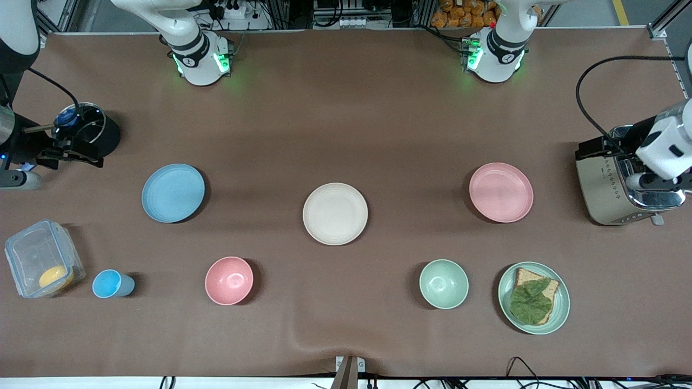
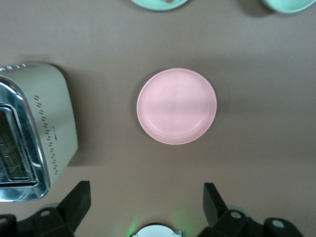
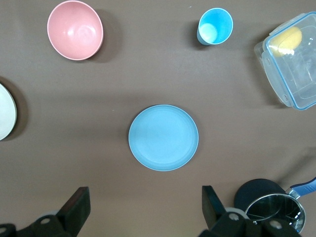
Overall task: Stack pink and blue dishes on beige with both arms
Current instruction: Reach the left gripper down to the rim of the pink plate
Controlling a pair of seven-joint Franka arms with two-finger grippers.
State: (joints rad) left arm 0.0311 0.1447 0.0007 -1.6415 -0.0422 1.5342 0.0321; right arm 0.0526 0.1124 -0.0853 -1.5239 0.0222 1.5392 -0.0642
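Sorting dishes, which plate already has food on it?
The pale green plate, nearest the camera: it holds bread and a leaf.

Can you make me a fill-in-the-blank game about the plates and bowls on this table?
1. The beige plate sits between the blue plate and the ____ plate.
2. The sandwich with a leaf lies on a plate colored ____.
3. The blue cup stands between the plastic box and the ____ bowl.
4. The left gripper hangs over the table with its fingers ____.

Missing words: pink; green; pink; open
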